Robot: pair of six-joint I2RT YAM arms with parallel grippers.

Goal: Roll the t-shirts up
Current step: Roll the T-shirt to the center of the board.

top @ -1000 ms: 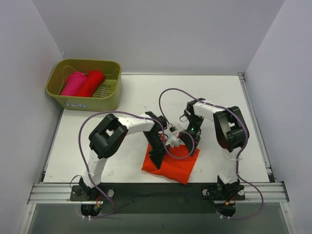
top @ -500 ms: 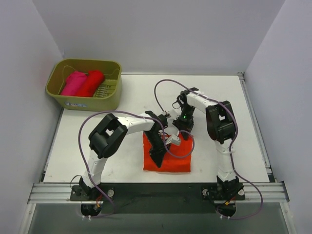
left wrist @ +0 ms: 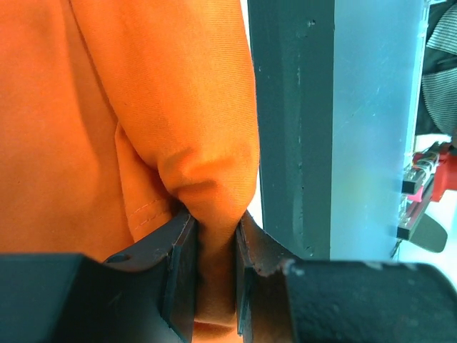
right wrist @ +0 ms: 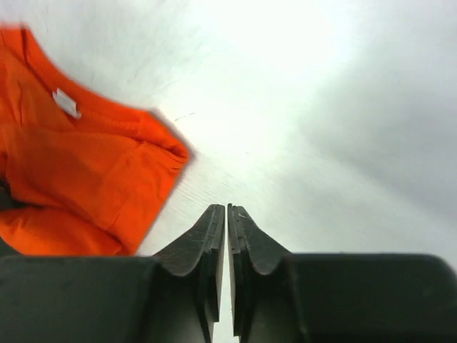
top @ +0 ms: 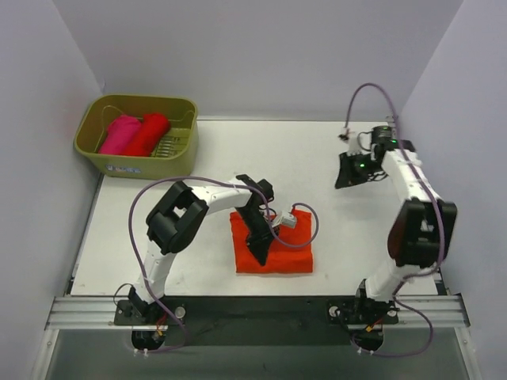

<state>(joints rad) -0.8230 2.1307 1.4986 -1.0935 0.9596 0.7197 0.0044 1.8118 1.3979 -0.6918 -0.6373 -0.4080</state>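
Top view: orange shirt [top: 285,257] folded flat, centre of table [top: 356,229], near edge. Left gripper [top: 260,255] down on it. Right gripper [top: 342,179] well apart, far right. Pink shirt [top: 119,134] and red shirt [top: 147,134] rolled in basket [top: 135,169].
Left wrist view alone: fingers [left wrist: 182,264] pinching shirt fold.
Right wrist view alone: jaws pressed together, empty, over bare table.

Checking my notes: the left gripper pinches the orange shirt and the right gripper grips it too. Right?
No. The left gripper pinches the orange shirt, but the right gripper is shut on nothing, away from the cloth; the right wrist view shows it.
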